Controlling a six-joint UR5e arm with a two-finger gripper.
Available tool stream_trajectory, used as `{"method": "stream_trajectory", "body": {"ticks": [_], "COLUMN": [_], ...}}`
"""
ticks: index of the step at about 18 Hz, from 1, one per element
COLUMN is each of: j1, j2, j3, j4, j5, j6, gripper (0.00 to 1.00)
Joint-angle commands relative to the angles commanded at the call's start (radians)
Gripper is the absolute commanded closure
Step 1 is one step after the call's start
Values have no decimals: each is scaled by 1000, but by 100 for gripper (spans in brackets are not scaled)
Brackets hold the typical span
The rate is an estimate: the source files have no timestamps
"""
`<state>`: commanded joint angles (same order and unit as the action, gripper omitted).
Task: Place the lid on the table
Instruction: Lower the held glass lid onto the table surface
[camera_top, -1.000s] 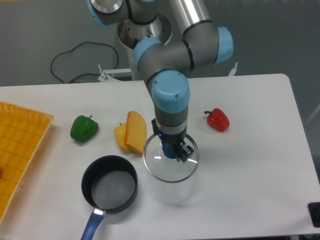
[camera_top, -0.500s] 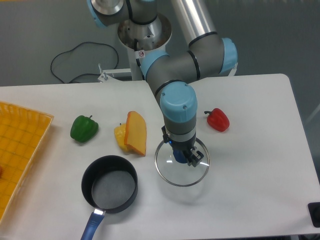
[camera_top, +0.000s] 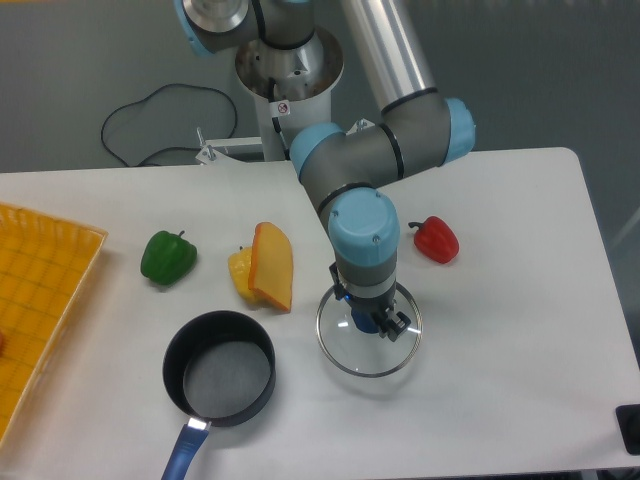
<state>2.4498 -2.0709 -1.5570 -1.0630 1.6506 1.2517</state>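
The round glass lid (camera_top: 350, 350) with a thin metal rim hangs low over the white table (camera_top: 500, 340), right of the saucepan. My gripper (camera_top: 370, 322) points straight down and is shut on the lid's central knob, which its fingers hide. I cannot tell whether the lid's rim touches the tabletop. The black saucepan (camera_top: 219, 368) with a blue handle stands uncovered to the left.
A red pepper (camera_top: 436, 239) lies just behind and right of the lid. A yellow-orange wedge (camera_top: 266, 265) and a green pepper (camera_top: 167, 257) lie to the left. A yellow gridded tray (camera_top: 35, 300) is at the left edge. A black cable (camera_top: 160, 120) lies behind the table.
My gripper has carried the lid to the right and lower, away from the saucepan. Its shadow has shrunk under it. Nothing else moved.
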Motion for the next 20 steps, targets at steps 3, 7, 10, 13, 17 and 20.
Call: {"method": "stream_trajectory", "body": {"ticks": [3,7,10,13,17,20], "j1": [0,0,0,-2,-5,-5], "j2": [-14,-20,-29,-43,-54,-54], "j3": [0,0,0,0,2,2], "j4": [3,6,6,12,20,20], "j5": [0,2,2,2,5,5], "j6": [2,3,5,5,6,6], "gripper": [43,43,43,43,43,43]}}
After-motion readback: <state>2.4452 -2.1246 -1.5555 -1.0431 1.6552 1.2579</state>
